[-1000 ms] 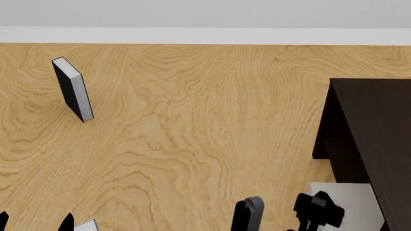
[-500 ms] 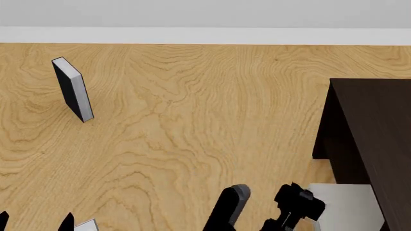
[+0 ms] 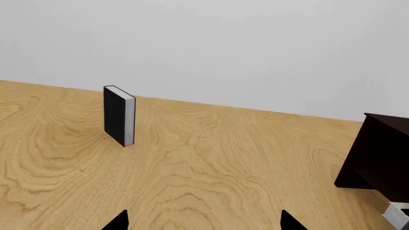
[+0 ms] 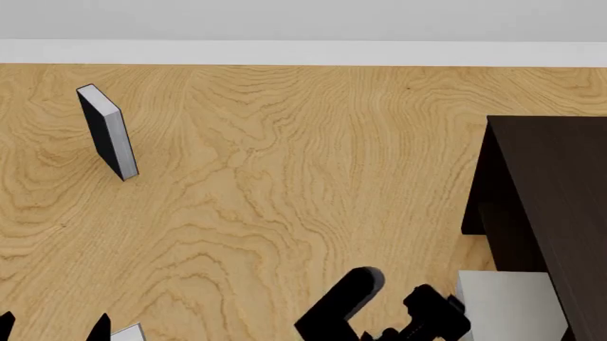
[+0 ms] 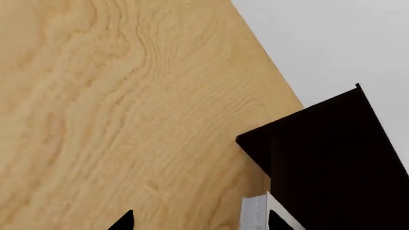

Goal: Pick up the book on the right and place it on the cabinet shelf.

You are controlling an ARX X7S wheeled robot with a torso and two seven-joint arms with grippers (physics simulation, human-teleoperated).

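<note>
The book (image 4: 505, 304), light grey, lies flat on the wooden floor against the dark cabinet (image 4: 555, 206); in the right wrist view only the book's corner (image 5: 255, 213) shows, just inside one fingertip. My right gripper (image 4: 394, 305) stands open just left of the book, with nothing clamped. The cabinet shelf can be made out in the cabinet's dark side. My left gripper (image 3: 203, 223) is open over bare floor at the lower left of the head view. The book (image 3: 397, 216) shows again in the left wrist view, below the cabinet (image 3: 380, 153).
A black-covered book (image 4: 107, 133) stands upright at the far left, seen again as the black book (image 3: 119, 115) in the left wrist view. A second grey book's corner (image 4: 126, 332) peeks in beside the left fingertips (image 4: 99, 329). A white wall runs along the back.
My right gripper has moved left and turned, its fingers now slanting across the floor. The book, the cabinet and the left arm have not moved.
</note>
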